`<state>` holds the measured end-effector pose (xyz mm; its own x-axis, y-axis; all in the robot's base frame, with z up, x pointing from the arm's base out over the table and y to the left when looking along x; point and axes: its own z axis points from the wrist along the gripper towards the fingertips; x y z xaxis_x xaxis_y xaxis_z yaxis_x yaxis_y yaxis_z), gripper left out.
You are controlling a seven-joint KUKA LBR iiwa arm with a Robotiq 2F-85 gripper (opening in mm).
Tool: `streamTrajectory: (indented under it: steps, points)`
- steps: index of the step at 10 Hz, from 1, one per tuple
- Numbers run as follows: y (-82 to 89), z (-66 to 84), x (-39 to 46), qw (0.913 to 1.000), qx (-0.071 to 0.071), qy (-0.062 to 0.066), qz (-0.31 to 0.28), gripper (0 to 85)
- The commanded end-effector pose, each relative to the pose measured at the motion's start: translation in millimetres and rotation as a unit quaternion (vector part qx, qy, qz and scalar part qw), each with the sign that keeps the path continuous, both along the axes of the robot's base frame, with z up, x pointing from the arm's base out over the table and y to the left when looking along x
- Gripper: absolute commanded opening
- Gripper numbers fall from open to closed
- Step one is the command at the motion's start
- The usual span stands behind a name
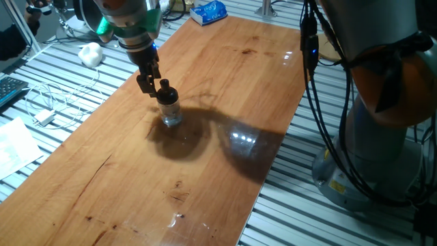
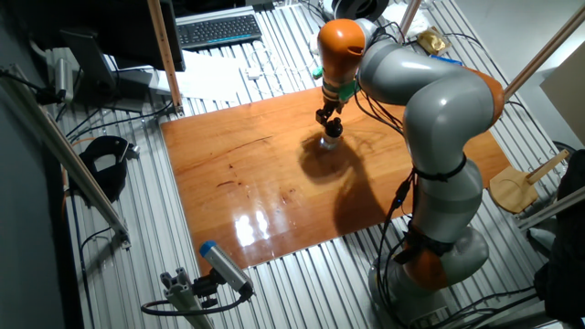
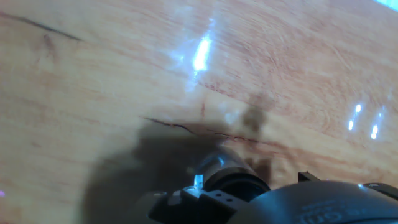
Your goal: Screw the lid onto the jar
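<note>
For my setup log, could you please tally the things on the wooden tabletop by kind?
Glass jars: 1, the jar.
Black lids: 1, the lid, sitting on the jar, with the gripper at it.
Total: 2 on the tabletop.

Looking down at an angle along the wooden table (image 1: 225,102) from close by in one fixed view, with the arm's base (image 1: 382,137) at the right edge. Looking down from higher and farther back in the other fixed view, facing across the table, taking in the whole table (image 2: 238,183), the full arm (image 2: 439,137) and a keyboard (image 2: 219,30) beyond. Sharing the tabletop and the jar (image 1: 171,109) (image 2: 332,139) between both. Peering very close at blurred wood grain (image 3: 124,74) in the hand view, tilted along the fingers.
</note>
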<state>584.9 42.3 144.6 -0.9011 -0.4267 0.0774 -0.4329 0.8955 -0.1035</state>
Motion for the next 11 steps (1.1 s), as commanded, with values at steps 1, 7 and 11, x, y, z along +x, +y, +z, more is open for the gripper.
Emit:
streamTrajectory:
  steps: [1,7,11]
  points:
    - [0.2,-0.2,0.1,1.0000,0.000,0.006,-0.001,68.0]
    - [-0.4,0.8,0.4,1.0000,0.001,0.006,-0.001,68.0]
    - [-0.4,0.8,0.4,0.9998,0.001,0.021,-0.002,68.0]
